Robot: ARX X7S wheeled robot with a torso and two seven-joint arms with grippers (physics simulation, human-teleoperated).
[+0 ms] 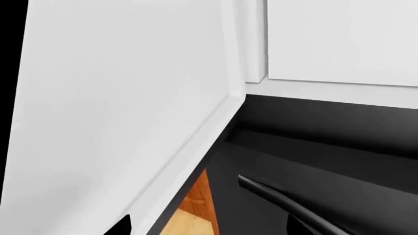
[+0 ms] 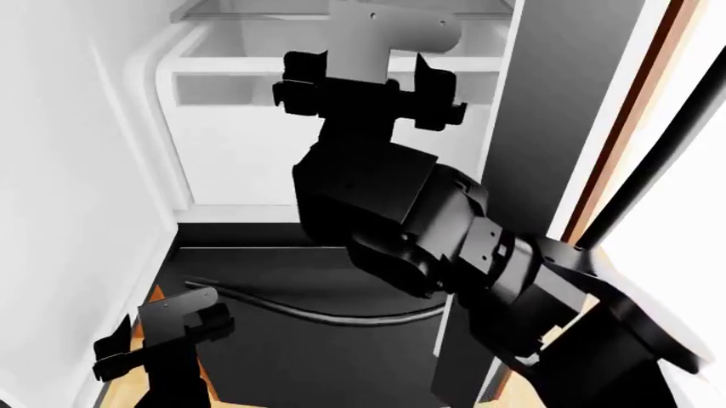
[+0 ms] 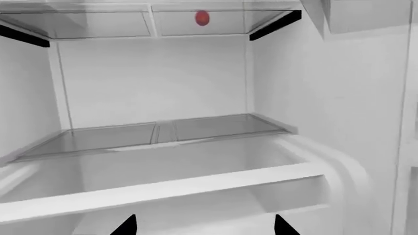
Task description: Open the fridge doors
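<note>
The fridge doors (image 2: 68, 170) are open. In the head view the left door's white inside face fills the left side, swung out wide. The right door (image 2: 545, 127) stands open too, seen as a tall dark grey panel at the right of the opening, with a slim black bar handle (image 2: 635, 183) further right. Between them you can see right into the white fridge.

Inside are glass shelves (image 3: 163, 129) and a white bin (image 3: 196, 181) along the front. A small red thing (image 3: 202, 18) sits up on the top shelf; it is too blurry to say what it is.

Below the opening is the dark drawer front (image 2: 318, 340) with its curved black handle (image 2: 306, 310).

The right gripper (image 2: 369, 93) is up high, reaching into the fridge opening. Its fingers (image 2: 437, 98) are spread wide apart and hold nothing.

The left gripper (image 2: 159, 331) is down low, by the bottom corner of the left door and in front of the drawer. In its wrist view only two dark finger tips show at the edge, apart from each other, with nothing between them. A bit of wooden floor (image 1: 196, 205) shows under the door.
</note>
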